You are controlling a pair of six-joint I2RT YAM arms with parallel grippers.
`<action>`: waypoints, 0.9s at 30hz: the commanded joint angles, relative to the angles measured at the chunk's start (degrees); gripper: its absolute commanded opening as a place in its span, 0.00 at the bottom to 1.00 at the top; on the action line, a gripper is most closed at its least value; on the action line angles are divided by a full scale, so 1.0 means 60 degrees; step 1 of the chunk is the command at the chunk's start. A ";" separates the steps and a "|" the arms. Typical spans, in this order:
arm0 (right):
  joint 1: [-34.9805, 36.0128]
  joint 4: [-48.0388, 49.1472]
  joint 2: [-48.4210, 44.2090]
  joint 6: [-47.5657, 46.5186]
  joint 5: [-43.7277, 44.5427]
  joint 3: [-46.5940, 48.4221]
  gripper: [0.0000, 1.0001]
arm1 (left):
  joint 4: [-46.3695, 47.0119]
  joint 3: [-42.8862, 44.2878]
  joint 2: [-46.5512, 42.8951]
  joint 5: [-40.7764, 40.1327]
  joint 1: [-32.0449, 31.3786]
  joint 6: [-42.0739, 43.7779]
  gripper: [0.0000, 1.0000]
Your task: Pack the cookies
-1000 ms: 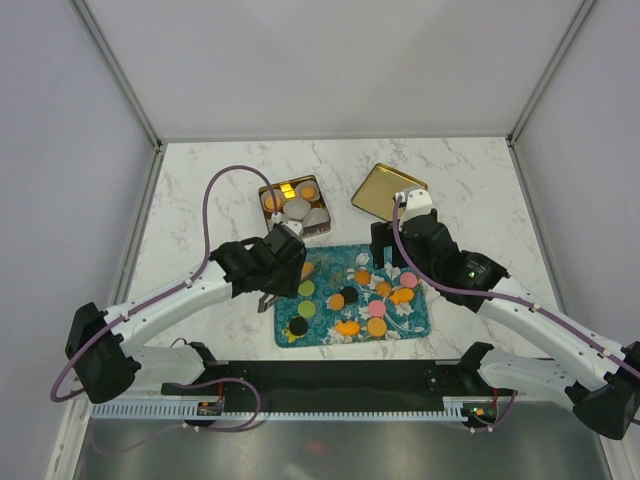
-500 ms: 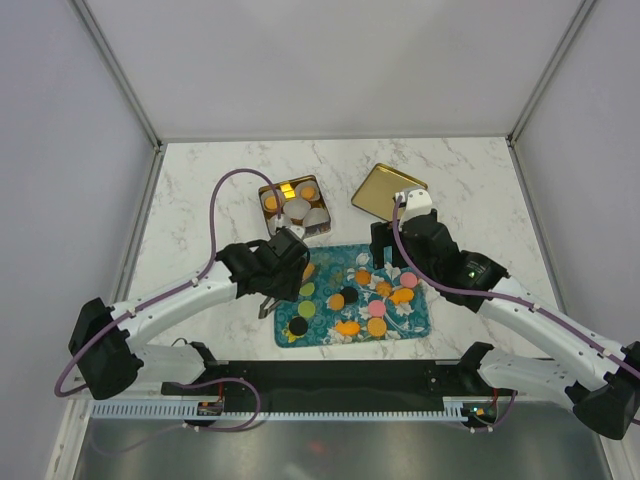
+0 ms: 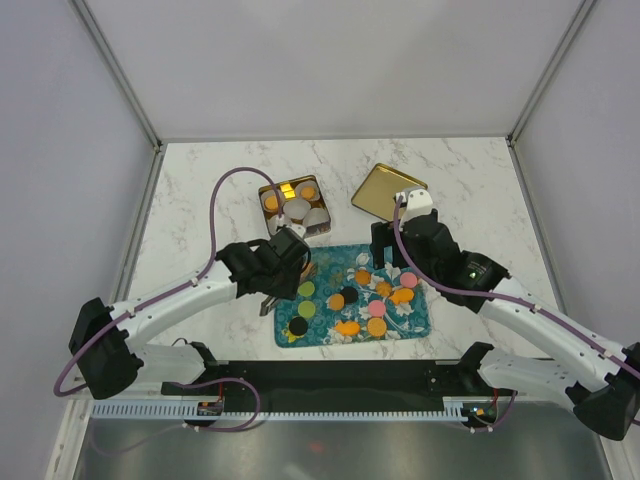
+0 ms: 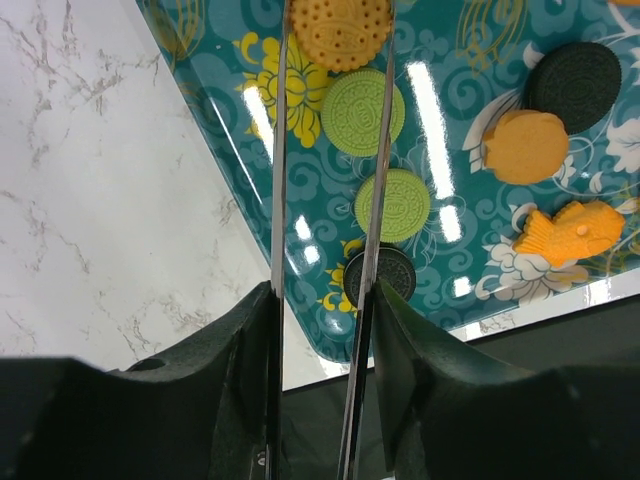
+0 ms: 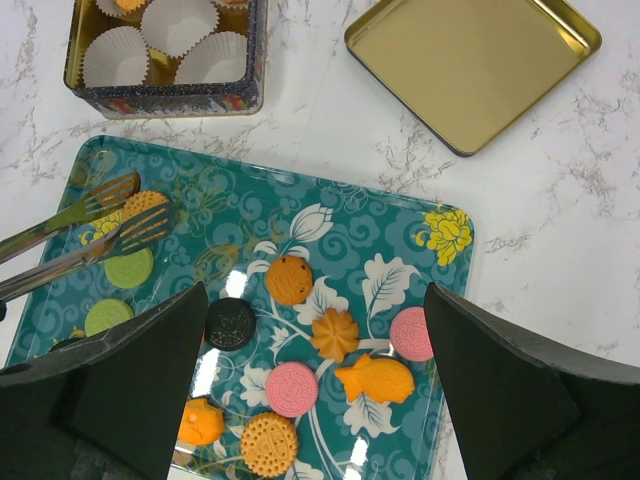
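Note:
The cookies lie on a teal flowered tray (image 3: 418, 318): orange, green, pink and black ones (image 5: 290, 279). My left gripper (image 4: 320, 300) is shut on metal tongs (image 4: 278, 180) and sits over the tray's left end (image 3: 284, 270). The tong tips stand on either side of a round orange cookie (image 4: 340, 30), also seen in the right wrist view (image 5: 143, 205). Two green cookies (image 4: 362, 110) and a black one (image 4: 380, 275) lie under the tongs. My right gripper (image 5: 315, 300) is open and empty above the tray's middle (image 3: 388, 252).
A square tin (image 3: 268, 188) with white paper cups (image 5: 180, 22) stands behind the tray; some cups hold orange cookies (image 3: 308, 190). Its gold lid (image 3: 388, 190) lies upturned at the back right. White marble table all round, walls at the sides.
My left gripper has stayed with the tongs over the tray's left end. The right arm has not moved.

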 commanded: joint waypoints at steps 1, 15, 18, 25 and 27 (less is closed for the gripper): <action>-0.0024 0.0260 -0.0229 -0.0010 0.0060 0.0081 0.98 | 0.0055 0.0691 -0.0275 -0.0405 -0.0057 -0.0055 0.45; -0.0039 0.0113 -0.0376 -0.0025 0.0134 0.0169 0.98 | 0.0025 0.3136 0.0573 -0.0654 0.1083 0.0985 0.46; -0.0024 0.0069 -0.0419 -0.0039 0.0149 0.0169 0.98 | 0.0040 0.3810 0.1188 -0.0684 0.1785 0.1424 0.46; -0.0039 0.0011 -0.0464 -0.0040 0.0149 0.0155 0.98 | 0.0347 0.4675 0.2580 -0.0187 0.3004 0.2010 0.46; -0.0053 -0.0004 -0.0478 -0.0054 0.0134 0.0155 0.98 | 0.0450 0.4866 0.2990 -0.0127 0.3150 0.2069 0.46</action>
